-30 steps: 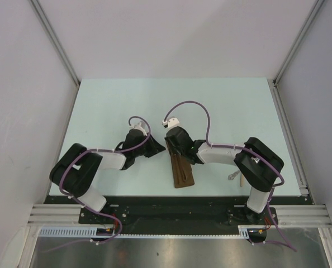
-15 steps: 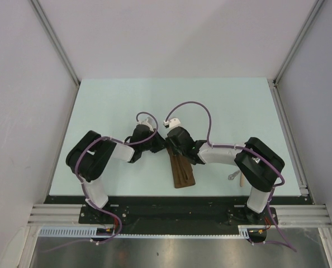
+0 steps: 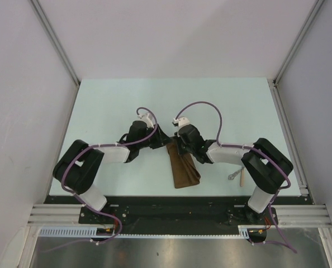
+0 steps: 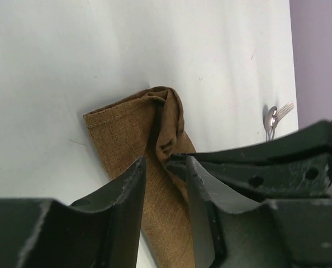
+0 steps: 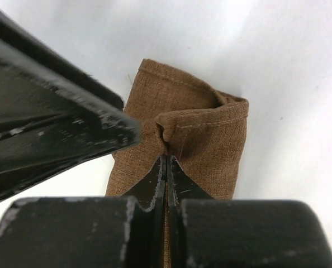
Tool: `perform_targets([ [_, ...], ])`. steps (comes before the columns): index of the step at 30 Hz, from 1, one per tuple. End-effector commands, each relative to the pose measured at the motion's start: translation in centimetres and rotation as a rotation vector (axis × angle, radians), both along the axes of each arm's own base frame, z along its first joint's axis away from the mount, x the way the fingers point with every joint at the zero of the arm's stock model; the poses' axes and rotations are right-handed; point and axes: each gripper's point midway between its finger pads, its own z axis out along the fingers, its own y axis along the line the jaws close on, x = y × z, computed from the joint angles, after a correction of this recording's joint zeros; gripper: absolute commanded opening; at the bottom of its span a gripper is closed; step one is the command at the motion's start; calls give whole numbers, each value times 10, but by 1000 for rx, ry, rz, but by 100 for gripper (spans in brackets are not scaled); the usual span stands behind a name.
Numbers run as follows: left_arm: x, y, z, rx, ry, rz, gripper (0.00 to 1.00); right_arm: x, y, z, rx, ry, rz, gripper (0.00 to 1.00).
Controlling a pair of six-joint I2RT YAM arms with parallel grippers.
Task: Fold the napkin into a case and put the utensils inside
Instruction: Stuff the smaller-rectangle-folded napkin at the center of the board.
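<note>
- Shifted rightward, right gripper (image 5: 166, 162) clenched on napkin (image 3: 184, 170) fold, near table (image 3: 115, 100) centre
- Parted left gripper (image 4: 165, 164) empty beside that fold
- Folding step in hand; next move probably calls for flattening the case, then fetching utensils (image 3: 237, 177)

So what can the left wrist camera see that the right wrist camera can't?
Only the left wrist view shows the utensils, lying apart from the napkin, and the left gripper with parted fingers. Only the right wrist view shows plainly the right gripper shut on a raised fold of the napkin. Both show the brown napkin on the pale table.
</note>
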Motion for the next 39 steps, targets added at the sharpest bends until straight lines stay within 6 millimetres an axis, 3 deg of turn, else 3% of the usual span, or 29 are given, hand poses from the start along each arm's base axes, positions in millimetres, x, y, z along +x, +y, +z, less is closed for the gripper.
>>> perform_targets([
  [1, 2, -1, 16, 70, -88, -51, 41, 1, 12, 27, 114, -20, 37, 0],
  [10, 1, -3, -2, 248, -106, -82, 34, 0, 6, 20, 145, 22, 30, 0],
  [14, -3, 2, 5, 163, -83, -22, 35, 3, 12, 16, 176, 34, 27, 0],
  [15, -3, 5, 7, 145, -83, -10, 36, 0, 15, 11, 186, 53, 45, 0],
  [18, 3, 2, 14, 107, -61, -7, 57, 2, 17, 5, 196, 68, 51, 0],
  [22, 9, -5, 8, 93, -9, -37, 63, 2, 16, 9, 207, 61, 51, 0],
  [38, 21, -32, 0, 35, 65, -116, 53, 0, 13, 19, 205, 25, 55, 0],
  [39, 21, -32, 0, 38, 68, -114, 46, 1, 13, 19, 205, 24, 54, 0],
])
